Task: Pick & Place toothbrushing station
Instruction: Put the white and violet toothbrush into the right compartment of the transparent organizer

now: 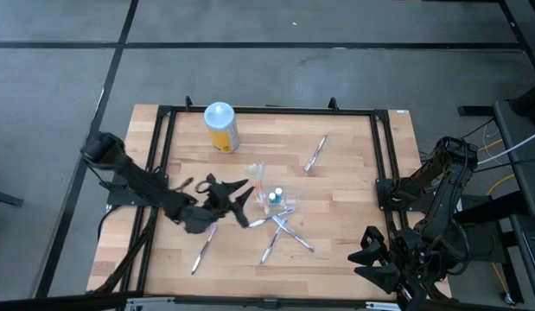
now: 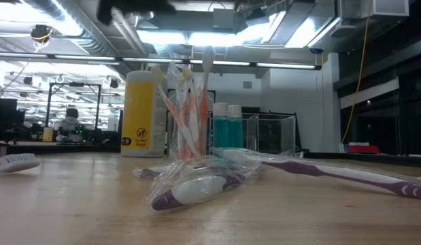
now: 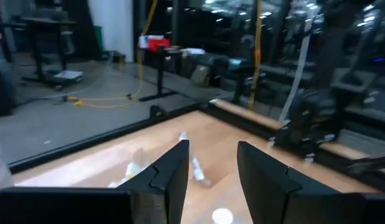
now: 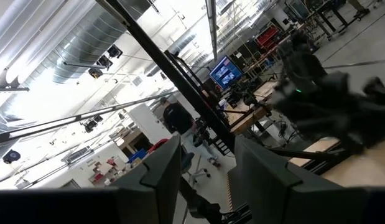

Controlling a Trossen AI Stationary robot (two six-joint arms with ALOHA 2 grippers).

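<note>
I am reaching my left arm high above the bench (image 1: 336, 242), its left gripper (image 1: 243, 200) hovering with fingers spread and nothing between them, just beside the clear holder (image 1: 271, 197) at mid-bench. My right gripper (image 1: 371, 259) is waiting folded off the bench's near right corner, its fingers standing apart and empty, pointing up into the room.

Nearest in the low view, a wrapped purple toothbrush (image 2: 196, 187) is lying flat, with another purple one (image 2: 346, 175) stretching off to the side. Behind them the holder is standing upright with orange-pink brushes (image 2: 186, 116) in it, their heads blurring into the ceiling lights. Farther back a yellow bottle (image 1: 220, 126) is standing, and one lone toothbrush (image 1: 315, 154) is lying well apart.
</note>
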